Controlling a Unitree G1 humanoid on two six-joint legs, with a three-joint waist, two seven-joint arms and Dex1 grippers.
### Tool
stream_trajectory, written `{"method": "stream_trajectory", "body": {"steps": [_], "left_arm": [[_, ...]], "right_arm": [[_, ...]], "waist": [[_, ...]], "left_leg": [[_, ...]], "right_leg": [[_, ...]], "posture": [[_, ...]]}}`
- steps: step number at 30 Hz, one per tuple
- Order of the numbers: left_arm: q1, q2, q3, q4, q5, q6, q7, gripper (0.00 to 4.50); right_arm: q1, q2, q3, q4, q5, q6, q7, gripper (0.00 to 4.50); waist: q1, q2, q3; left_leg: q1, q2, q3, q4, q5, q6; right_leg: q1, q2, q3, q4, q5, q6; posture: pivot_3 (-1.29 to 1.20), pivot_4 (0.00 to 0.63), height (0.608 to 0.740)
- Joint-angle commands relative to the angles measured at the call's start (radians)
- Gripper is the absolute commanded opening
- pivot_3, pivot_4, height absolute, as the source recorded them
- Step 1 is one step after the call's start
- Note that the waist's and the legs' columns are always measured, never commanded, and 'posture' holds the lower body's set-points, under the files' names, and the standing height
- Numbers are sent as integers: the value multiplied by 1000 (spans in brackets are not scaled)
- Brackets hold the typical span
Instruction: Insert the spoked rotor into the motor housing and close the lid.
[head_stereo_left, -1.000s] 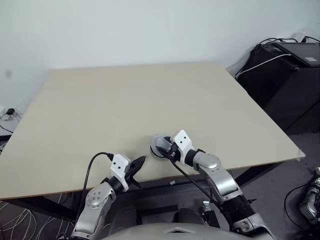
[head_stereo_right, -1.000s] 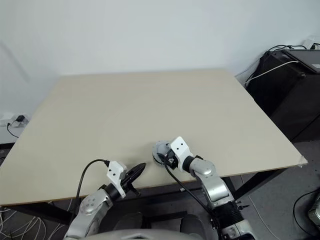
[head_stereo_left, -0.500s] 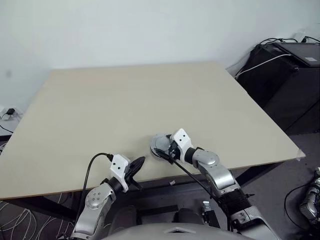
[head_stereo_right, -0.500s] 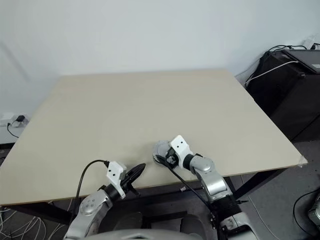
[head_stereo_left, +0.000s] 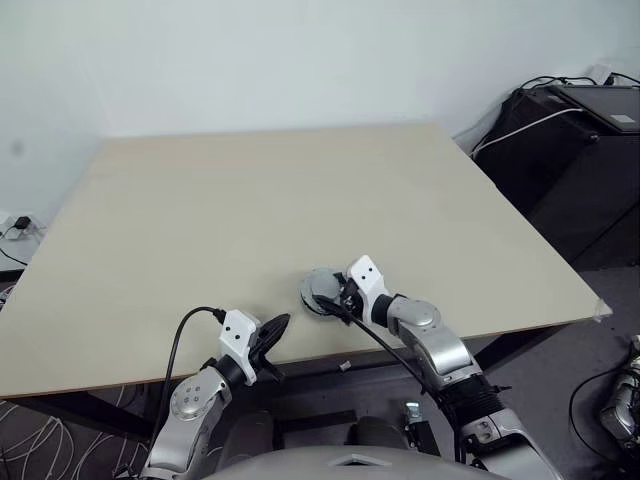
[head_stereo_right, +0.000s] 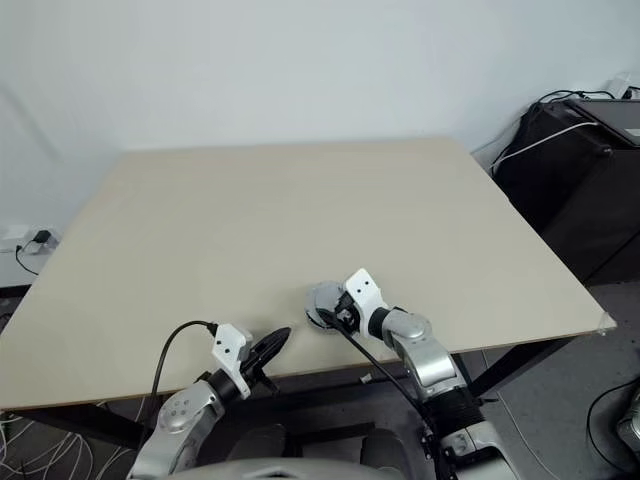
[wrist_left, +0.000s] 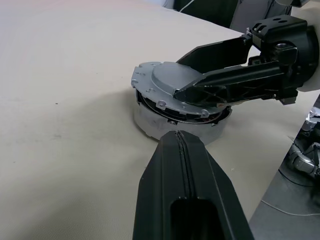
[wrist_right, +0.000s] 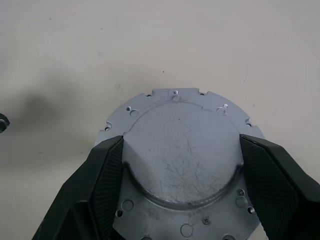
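Now lid (wrist_right: 181, 150) betw. right hand (wrist_right: 182, 170) fingers

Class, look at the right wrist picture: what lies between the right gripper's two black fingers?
The round matt grey lid, plain face up, sits between the right gripper's two black fingers, on the round pale motor housing on the beige table.

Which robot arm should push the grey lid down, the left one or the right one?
Probably the right one. The right gripper already has its fingers either side of the lid, which sits on the motor housing. The left gripper is shut and waits near the table edge, apart from the stack.
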Motion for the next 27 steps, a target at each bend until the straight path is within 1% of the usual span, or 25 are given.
{"method": "stream_trajectory", "body": {"steps": [1, 7, 27], "left_arm": [[-11, 4, 3, -46, -1, -9, -2, 0], [-10, 4, 3, -47, 0, -7, -3, 0], [-8, 0, 4, -41, 3, -15, 2, 0]], "right_arm": [[-19, -21, -9, -64, 14, 58, 22, 3208], [-30, -44, 11, -71, -2, 94, 38, 3208], [-49, -76, 64, -37, -69, 83, 41, 3208]], "waist": [[0, 0, 0], [1, 0, 0], [0, 1, -1]], "left_leg": [[0, 0, 0, 0, 0, 0], [0, 0, 0, 0, 0, 0], [0, 0, 0, 0, 0, 0]], "right_leg": [[0, 0, 0, 0, 0, 0], [0, 0, 0, 0, 0, 0], [0, 0, 0, 0, 0, 0]], "posture": [[0, 0, 740], [0, 0, 740], [0, 0, 740]]}}
